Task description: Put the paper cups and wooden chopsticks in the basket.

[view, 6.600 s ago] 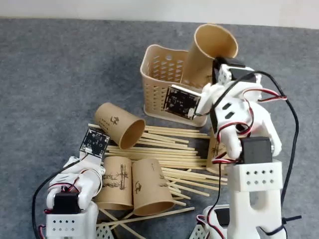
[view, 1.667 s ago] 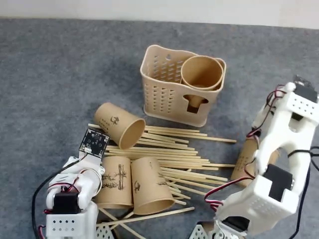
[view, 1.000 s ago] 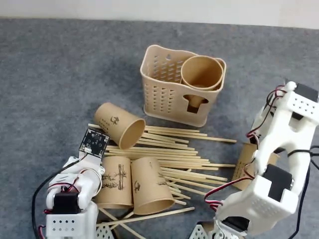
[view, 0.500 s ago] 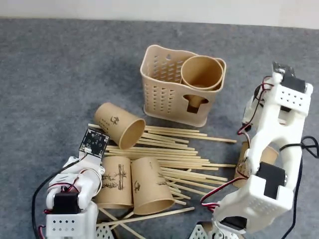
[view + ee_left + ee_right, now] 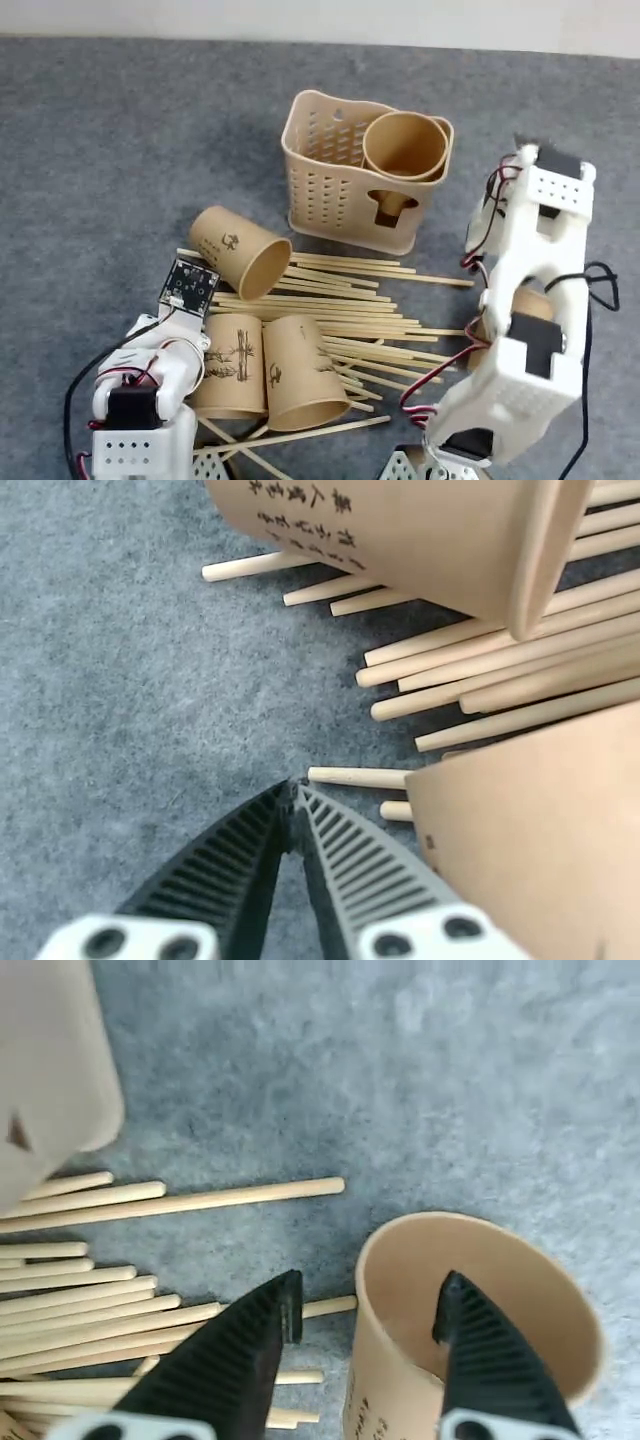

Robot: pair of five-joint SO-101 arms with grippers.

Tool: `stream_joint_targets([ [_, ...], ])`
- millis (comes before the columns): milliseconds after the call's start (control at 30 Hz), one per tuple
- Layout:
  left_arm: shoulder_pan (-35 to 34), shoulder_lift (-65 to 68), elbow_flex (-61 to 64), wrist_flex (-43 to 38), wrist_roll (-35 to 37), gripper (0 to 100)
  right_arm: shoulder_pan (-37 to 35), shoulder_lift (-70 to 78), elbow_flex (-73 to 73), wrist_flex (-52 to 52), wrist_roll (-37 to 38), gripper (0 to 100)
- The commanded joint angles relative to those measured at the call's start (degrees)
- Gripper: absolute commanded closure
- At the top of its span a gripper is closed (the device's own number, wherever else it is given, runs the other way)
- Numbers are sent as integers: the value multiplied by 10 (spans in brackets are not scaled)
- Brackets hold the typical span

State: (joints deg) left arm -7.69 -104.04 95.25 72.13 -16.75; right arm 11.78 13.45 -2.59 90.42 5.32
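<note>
A beige slotted basket (image 5: pixel 335 175) stands at the back with one paper cup (image 5: pixel 405 145) upright inside it. A second cup (image 5: pixel 240 252) lies on its side over the wooden chopsticks (image 5: pixel 350 318), and two more cups (image 5: pixel 265 370) lie in front. A further cup (image 5: pixel 480 1330) stands upright on the right, mostly under the right arm (image 5: pixel 530 250). My right gripper (image 5: pixel 368 1305) is open just above it, one finger over its mouth and the other outside its rim. My left gripper (image 5: pixel 293 790) is shut and empty, low over the mat beside a cup (image 5: pixel 540 830) and chopstick ends (image 5: pixel 470 680).
Grey mat (image 5: pixel 120 130) covers the table, bare at the left and back. The basket's corner (image 5: pixel 50 1080) is close to the right gripper. The left arm (image 5: pixel 150 385) sits at the front left, against the two lying cups.
The cup held over the basket earlier now stands inside it. Over the last second the right arm has swung left toward the basket, above the upright cup. The left arm has not moved.
</note>
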Motion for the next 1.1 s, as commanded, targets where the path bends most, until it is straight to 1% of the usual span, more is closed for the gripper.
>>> stream_joint_targets([
  [0, -6, -2, -9, -11, -4, 995, 15, 18, -7, -5, 8, 778],
  [67, -6, -2, -9, -11, -4, 995, 28, 35, -7, -4, 13, 779],
  [133, -6, -2, -9, -11, -4, 995, 35, 39, -7, 0, 41, 803],
  [200, -6, -2, -9, -11, -4, 995, 40, 39, -5, 4, 63, 858],
  [367, -6, -2, -9, -11, -4, 995, 46, 37, -10, 59, 125, 991],
  [433, -6, -2, -9, -11, -4, 995, 46, 36, -32, 84, 143, 991],
  [500, -6, -2, -9, -11, -4, 995, 46, 26, -61, 104, 146, 992],
  [667, -5, -2, -9, -11, -4, 995, 48, -40, -93, 104, 149, 992],
  [867, -5, -2, -9, -11, -4, 995, 47, -165, -92, 104, 149, 992],
  [1067, -5, -2, -9, -11, -4, 995, 22, -301, -90, 104, 147, 992],
])
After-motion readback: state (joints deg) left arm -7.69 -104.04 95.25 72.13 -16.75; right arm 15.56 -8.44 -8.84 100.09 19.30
